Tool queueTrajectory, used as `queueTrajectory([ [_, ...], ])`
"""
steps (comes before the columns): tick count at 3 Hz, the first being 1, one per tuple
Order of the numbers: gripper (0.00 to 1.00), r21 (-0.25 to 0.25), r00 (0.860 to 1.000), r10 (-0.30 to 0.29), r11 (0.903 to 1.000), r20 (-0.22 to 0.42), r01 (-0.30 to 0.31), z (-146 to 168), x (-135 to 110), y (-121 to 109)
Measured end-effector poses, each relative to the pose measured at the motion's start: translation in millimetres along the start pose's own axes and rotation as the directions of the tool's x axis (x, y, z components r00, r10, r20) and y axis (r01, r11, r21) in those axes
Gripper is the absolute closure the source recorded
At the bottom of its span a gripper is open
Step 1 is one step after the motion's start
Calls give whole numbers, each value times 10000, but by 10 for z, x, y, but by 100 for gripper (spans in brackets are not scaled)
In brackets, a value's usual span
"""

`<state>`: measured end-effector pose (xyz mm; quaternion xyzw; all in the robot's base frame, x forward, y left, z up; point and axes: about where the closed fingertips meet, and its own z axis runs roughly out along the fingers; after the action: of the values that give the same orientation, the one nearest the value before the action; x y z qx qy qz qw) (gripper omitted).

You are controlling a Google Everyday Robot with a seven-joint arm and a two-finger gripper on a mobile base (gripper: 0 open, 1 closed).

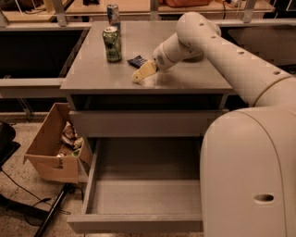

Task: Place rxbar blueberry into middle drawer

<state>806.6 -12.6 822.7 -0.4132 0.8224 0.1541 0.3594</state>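
Observation:
The rxbar blueberry, a small dark blue wrapper, lies flat on the grey cabinet top, to the right of the green can. My gripper reaches in from the right and hangs low over the top, just in front of the bar, holding nothing that I can see. The middle drawer is pulled out wide below and is empty. The closed grey drawer front sits above it.
A second can stands at the back of the top behind the green one. An open cardboard box with clutter sits on the floor left of the drawer. My arm's white body fills the right side.

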Motion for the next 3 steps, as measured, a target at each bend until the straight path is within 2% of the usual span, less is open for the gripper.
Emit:
queueTrajectory([
  [1, 70, -1, 10000, 0, 10000, 0, 0, 0, 0, 0],
  [2, 99, -1, 10000, 0, 10000, -1, 0, 1, 0, 0],
  [3, 100, -1, 10000, 0, 10000, -1, 0, -1, -2, 0],
])
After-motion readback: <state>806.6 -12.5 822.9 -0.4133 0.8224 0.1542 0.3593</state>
